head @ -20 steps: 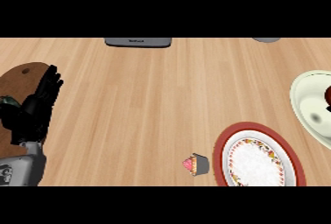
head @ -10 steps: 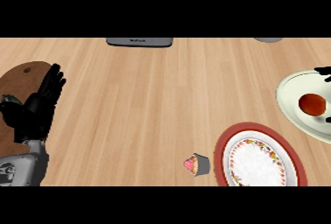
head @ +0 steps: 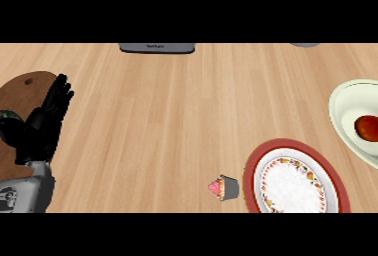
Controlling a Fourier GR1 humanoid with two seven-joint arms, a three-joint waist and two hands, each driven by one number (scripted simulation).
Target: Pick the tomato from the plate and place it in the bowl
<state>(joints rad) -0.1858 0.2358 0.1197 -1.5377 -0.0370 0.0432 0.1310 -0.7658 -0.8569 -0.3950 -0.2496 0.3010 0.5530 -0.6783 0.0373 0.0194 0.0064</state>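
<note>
- The tomato (head: 367,127) already sits inside the bowl (head: 341,107), at the right edge of your head view; you see it as a red round shape low against the pale inner wall.
- Nothing holds the tomato. No hand is on it or near it, so it looks released.
- The bowl is cut off by the view's right edge, so you cannot check its far side.
- The plate (head: 294,181) lies just below and to the left of the bowl, close to it. Its patterned middle is bare: no tomato is left on it.
- Judged from this, the pick and the place both look done. What remains is small: you might confirm that the tomato has settled and does not roll out.
- A small pink cupcake (head: 222,187) in a dark wrapper stands on the counter (head: 184,110) just left of the plate's red rim. It is no part of the task; leave it alone.
- Your left hand (head: 43,125) rests at the view's left side, over a brown cutting board (head: 18,100), fingers straight and pointing up, holding nothing.
- Your right hand does not show in the view at all, so you cannot tell where it is.
- A grey object (head: 157,47) lies at the counter's far edge, well apart from everything else.
</note>
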